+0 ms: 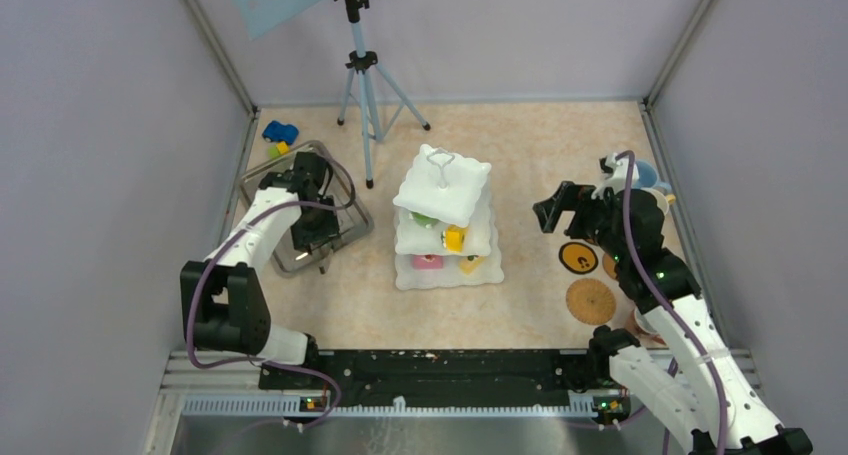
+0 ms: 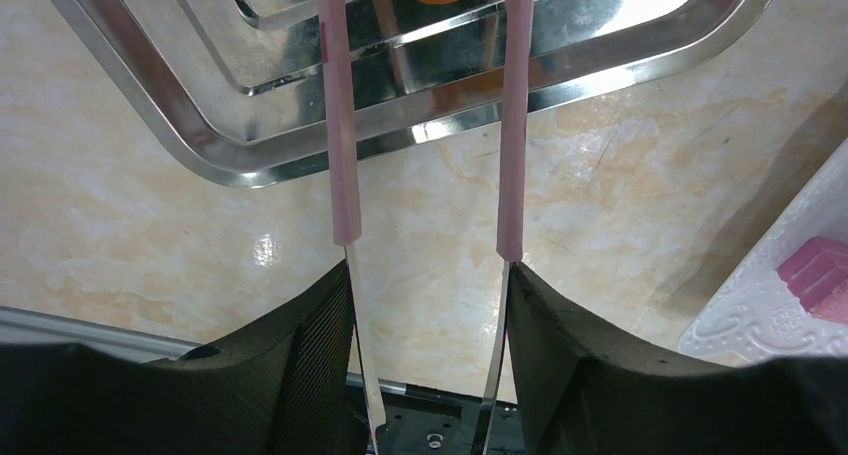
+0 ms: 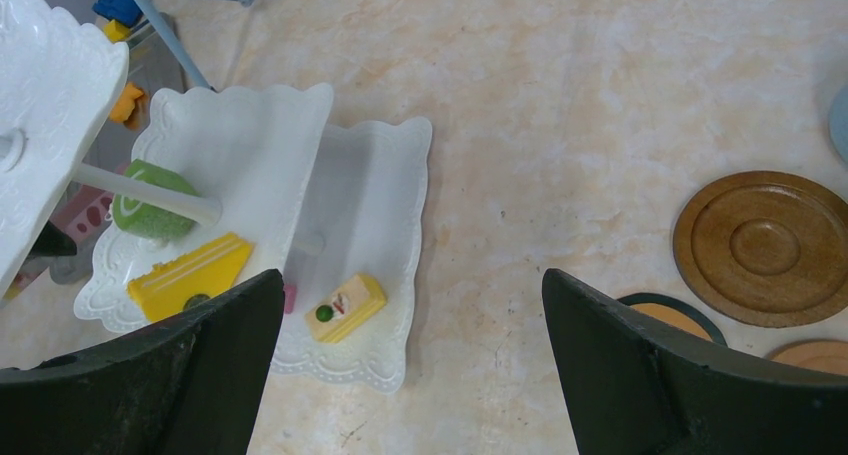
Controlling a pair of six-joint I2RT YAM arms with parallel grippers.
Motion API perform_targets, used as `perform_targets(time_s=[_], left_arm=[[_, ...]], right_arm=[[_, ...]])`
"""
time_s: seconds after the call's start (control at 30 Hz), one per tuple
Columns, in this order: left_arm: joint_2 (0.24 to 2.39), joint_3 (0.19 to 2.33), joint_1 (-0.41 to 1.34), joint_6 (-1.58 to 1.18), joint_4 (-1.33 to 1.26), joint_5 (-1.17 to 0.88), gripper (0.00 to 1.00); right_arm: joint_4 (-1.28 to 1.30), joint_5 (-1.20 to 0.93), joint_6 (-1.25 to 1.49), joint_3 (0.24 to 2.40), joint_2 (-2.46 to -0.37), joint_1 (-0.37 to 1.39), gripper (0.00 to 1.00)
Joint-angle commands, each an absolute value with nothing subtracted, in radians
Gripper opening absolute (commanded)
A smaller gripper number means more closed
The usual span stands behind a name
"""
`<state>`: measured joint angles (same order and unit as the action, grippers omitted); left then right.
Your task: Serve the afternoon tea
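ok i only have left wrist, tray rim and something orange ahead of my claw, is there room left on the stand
observer: yes, on the stand the top tier holds no pastries.
operator: and the middle one
observer: a green roll and a yellow slice sit on it.
operator: where's the right claw
observer: the right claw is open and empty, right of the stand, by the coasters.

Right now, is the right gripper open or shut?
Open. The right gripper shows its fingers wide apart, nothing held between them.
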<state>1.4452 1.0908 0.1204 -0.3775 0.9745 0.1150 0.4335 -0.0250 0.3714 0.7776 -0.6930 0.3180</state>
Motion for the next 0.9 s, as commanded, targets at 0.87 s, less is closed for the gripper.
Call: perform_targets(time_s=[0.87], left_arm=[[1.462,1.059,0.178,-0.368,1.021,0.161,0.54]], right_arm=[[0.411,-0.028,0.399,0.756,-0.651,0.326,0.99]])
